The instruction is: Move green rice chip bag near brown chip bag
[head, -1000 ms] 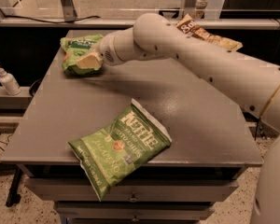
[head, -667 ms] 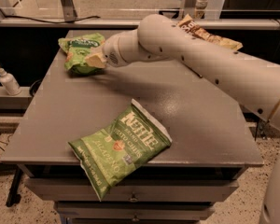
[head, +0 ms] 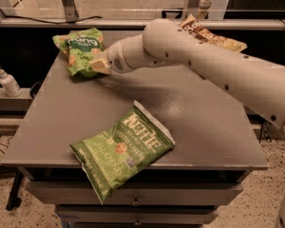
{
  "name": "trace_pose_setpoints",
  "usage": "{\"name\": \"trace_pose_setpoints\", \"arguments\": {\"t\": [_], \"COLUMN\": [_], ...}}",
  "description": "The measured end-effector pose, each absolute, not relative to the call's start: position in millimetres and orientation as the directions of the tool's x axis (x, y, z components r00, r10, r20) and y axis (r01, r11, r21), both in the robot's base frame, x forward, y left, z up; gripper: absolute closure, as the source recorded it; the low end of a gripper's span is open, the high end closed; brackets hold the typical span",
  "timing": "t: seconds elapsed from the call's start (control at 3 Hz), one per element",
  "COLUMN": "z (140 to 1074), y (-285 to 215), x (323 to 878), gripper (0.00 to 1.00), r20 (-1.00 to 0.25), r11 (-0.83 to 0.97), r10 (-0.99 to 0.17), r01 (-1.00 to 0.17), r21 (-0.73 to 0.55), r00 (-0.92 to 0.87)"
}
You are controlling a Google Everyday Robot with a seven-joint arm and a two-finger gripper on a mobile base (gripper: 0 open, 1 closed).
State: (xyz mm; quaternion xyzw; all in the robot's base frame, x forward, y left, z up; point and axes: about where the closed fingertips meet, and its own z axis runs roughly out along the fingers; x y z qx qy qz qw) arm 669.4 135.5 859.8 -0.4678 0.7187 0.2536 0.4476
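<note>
The green rice chip bag (head: 79, 49) is at the table's back left, tipped up with its label facing the camera. My gripper (head: 99, 63) is at the bag's right edge and shut on it. The white arm reaches in from the right across the table. The brown chip bag (head: 210, 35), dark brown above and tan below, lies at the back right, partly hidden behind the arm. The two bags are far apart, with the arm between them.
A large green Kettle chip bag (head: 123, 148) lies at the front of the grey table (head: 204, 127), overhanging its front edge. A small white bottle (head: 8, 81) stands on a ledge left of the table. A rail runs behind the table.
The green rice chip bag has risen and turned more upright at the gripper. The arm has shifted only slightly.
</note>
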Motion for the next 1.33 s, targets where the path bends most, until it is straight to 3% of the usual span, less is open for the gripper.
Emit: {"name": "trace_pose_setpoints", "arguments": {"t": [0.67,1.33], "z": [863.3,965.8], "y": [135.4,16.2], "x": [669.3,645.8], "gripper": [1.00,1.00], "r20": [-0.881,-0.874], "r11": [0.434,0.593], "r10": [-0.445,-0.472], "r01": [-0.899,-0.776], "r21": [-0.055,-0.216], "r00": [-0.161,-0.118]}}
